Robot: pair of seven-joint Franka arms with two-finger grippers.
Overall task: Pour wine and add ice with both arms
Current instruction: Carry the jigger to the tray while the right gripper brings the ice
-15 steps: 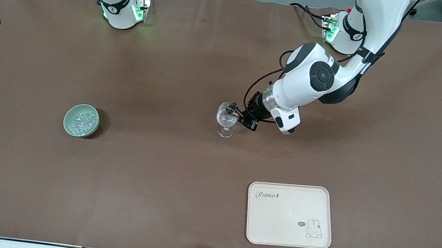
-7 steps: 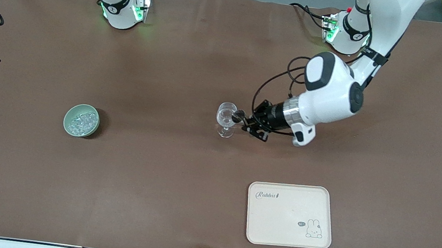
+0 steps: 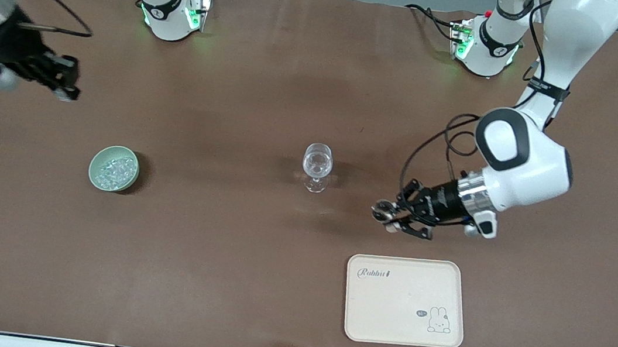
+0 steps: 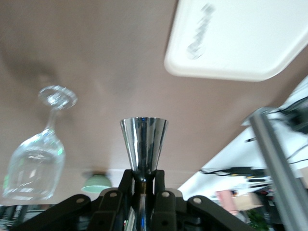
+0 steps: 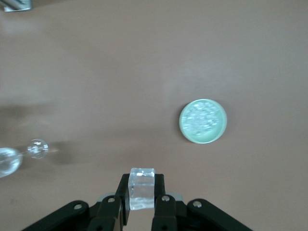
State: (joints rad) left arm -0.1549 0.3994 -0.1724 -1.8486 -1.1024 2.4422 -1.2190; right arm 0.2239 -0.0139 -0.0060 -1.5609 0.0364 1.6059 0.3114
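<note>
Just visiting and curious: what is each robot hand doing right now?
Left gripper shut on metal measuring cup, above table between stemmed glass and tray. Right gripper shut on ice cube, up near green bowl. Nothing blocking the glass.

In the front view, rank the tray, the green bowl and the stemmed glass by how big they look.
1. Tray, by far the largest.
2. Green bowl of ice.
3. Stemmed glass, smaller in outline than the bowl, though not by much.

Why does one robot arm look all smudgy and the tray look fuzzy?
Front view: the right gripper is streaked with motion blur while the stemmed glass stays sharp. Left wrist view: the tray is soft, its lettering unreadable, yet the held metal cup is crisp.
</note>
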